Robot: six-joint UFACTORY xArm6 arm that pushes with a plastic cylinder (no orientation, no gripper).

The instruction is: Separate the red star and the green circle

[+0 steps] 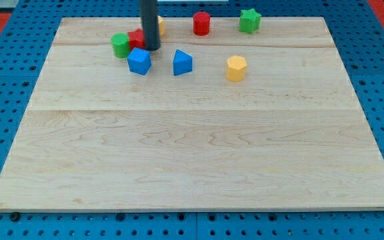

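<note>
Blue cube (139,61) in front of my tip (152,48), which half-hides the red star (136,39)

Bright, even overhead light; soft short shadows under blocks; mild sheen on wooden board (199,153); focus sharp throughout.

Rod (149,23) cut off by view's top edge; upper part not seen. Red star (136,38) partly hidden behind rod, shape can be made out. Yellow block (161,25) at far side mostly covered by rod, shape cannot be told. Contact between red star and green circle (120,45) not resolved.
</note>
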